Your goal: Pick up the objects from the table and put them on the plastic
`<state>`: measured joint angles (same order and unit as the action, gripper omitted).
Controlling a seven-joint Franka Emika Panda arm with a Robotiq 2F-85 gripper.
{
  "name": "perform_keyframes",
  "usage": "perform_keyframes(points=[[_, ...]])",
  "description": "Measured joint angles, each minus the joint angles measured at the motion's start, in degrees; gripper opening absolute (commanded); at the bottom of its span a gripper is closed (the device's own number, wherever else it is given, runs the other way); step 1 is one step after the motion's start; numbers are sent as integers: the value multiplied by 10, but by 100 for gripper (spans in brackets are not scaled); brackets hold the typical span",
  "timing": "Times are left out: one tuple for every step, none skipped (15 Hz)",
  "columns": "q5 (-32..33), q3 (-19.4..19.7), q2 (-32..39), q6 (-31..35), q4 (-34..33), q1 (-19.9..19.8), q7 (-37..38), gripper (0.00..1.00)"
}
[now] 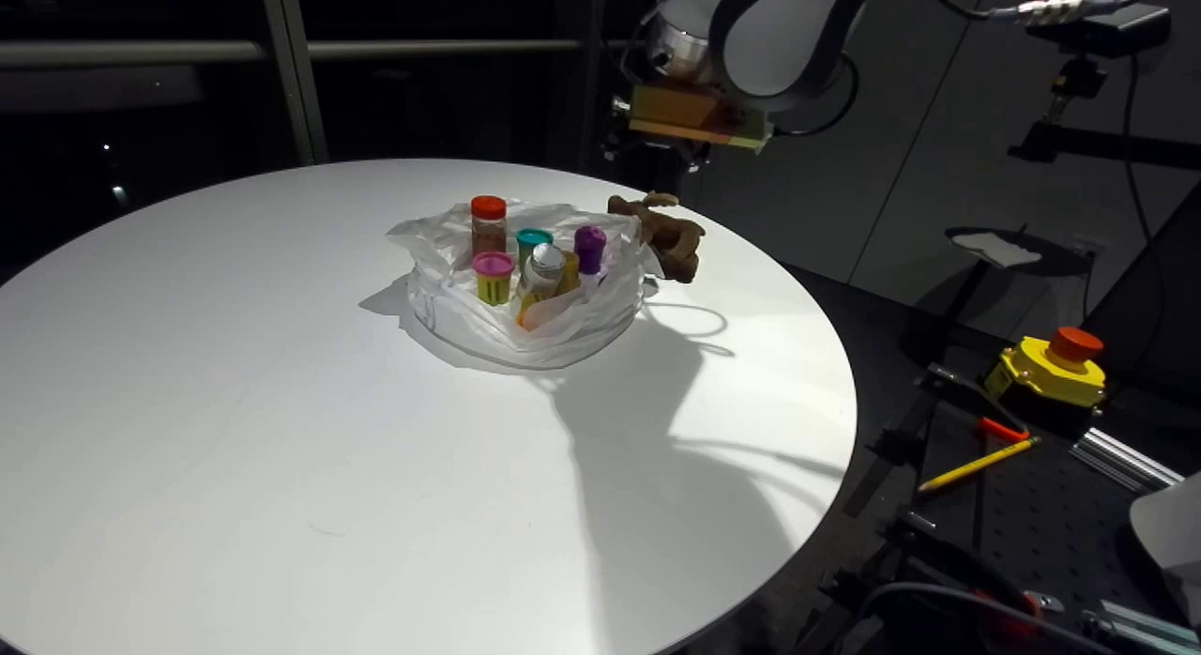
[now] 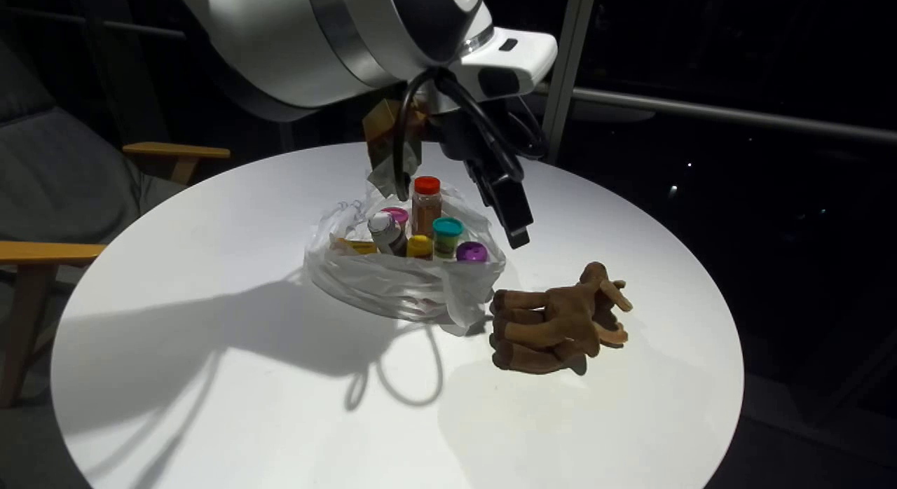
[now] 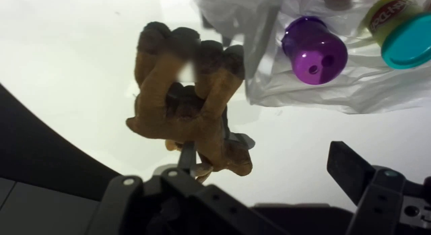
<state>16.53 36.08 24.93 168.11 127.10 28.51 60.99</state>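
In the wrist view the gripper (image 3: 264, 157) is spread wide, its 2 fingers standing far from each other. There, 1 finger covers a part of the toy animal (image 2: 560, 321), but an exterior view shows a gap between finger and toy, and there also 4 legs can be counted. The toy animal lies on the table (image 2: 280, 419), just beside the plastic bag (image 2: 392, 289); whether its feet touch the bag, I cannot tell.

In both exterior views the bag stands open and holds a red-lidded jar (image 1: 489, 231), a pink-lidded cup (image 1: 493, 280), a leaning white-lidded bottle (image 1: 541, 278), a yellow cup (image 2: 420, 248), a teal-lidded cup (image 3: 397, 34) and a purple cup (image 3: 313, 53). The wrist view shows only a part of the bag, yet there I see 2 small holes in the purple cup and the printed label of the teal-lidded cup.

In an exterior view appear a pencil (image 1: 980, 464) and a yellow box (image 1: 1041, 375) with a red button (image 1: 1075, 343); in an exterior view, a chair (image 2: 56, 174).
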Motion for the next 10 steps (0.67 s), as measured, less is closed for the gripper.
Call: perform_keyframes(points=[[22, 19, -15, 0, 19, 12, 1, 100], [43, 33, -27, 0, 36, 21, 1, 100], [65, 47, -33, 0, 50, 27, 2, 100], [82, 60, -35, 2, 61, 32, 3, 100], [90, 69, -34, 6, 71, 35, 3, 100], [95, 74, -31, 11, 78, 35, 3, 100], [96, 74, -27, 15, 83, 33, 3, 100], [96, 73, -22, 20, 86, 31, 2, 100], [94, 69, -15, 23, 86, 27, 1, 100], [90, 61, -9, 27, 86, 20, -4, 100]])
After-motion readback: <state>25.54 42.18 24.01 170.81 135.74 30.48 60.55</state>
